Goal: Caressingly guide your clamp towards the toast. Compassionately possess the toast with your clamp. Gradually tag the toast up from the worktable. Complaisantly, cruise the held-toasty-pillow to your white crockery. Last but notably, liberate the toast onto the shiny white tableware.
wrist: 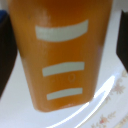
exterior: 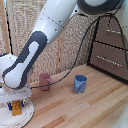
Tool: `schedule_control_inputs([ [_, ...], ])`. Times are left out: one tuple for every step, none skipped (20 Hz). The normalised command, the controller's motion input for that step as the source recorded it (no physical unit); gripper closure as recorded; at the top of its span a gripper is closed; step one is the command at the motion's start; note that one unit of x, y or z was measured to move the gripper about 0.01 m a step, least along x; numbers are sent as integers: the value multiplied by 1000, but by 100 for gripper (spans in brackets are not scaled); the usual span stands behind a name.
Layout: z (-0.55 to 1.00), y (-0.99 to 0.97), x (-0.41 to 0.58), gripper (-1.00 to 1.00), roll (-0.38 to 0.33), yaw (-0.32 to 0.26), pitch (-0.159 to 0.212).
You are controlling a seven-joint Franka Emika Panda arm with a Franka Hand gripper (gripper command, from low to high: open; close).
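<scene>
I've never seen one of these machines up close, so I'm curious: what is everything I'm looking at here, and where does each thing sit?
toast: one, orange-yellow, between the gripper's fingers just above the plate; fills the wrist view.
plate: one, white with a faint beige patterned rim, at the exterior view's lower left on the table.
pink cup: one, pink, on the table behind the plate.
blue cup: one, blue, mid-table, towards the exterior view's right of the pink cup.
table: one, light wood planks.
drawer cabinet: one, dark brown, exterior view's upper right.
arm: one, white, with a black cable.
gripper: one, white with dark fingers, opening around the toast.
</scene>
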Motion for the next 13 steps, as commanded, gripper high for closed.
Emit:
schedule_control_inputs([
  [586, -123, 91, -100, -150, 9, 0],
  [680, -120, 191, -100, -166, 16, -21],
  [683, -151, 186, -100, -162, 7, -49],
  [651, -177, 177, -100, -169, 15, -62],
  [614, -197, 209, -100, -175, 29, -96],
  [580, -223, 203, -100, -182, 34, -104],
  [569, -226, 211, -100, -185, 32, -104],
  [574, -226, 211, -100, -184, 32, -104],
  [577, -229, 217, -100, -188, 22, -93],
  [640, -191, 220, -100, -168, 25, -93],
  [669, -171, 291, -100, -162, 0, -77],
  [774, -120, 280, -100, -130, 0, -72],
  [811, -83, 289, -100, -94, 11, -86],
])
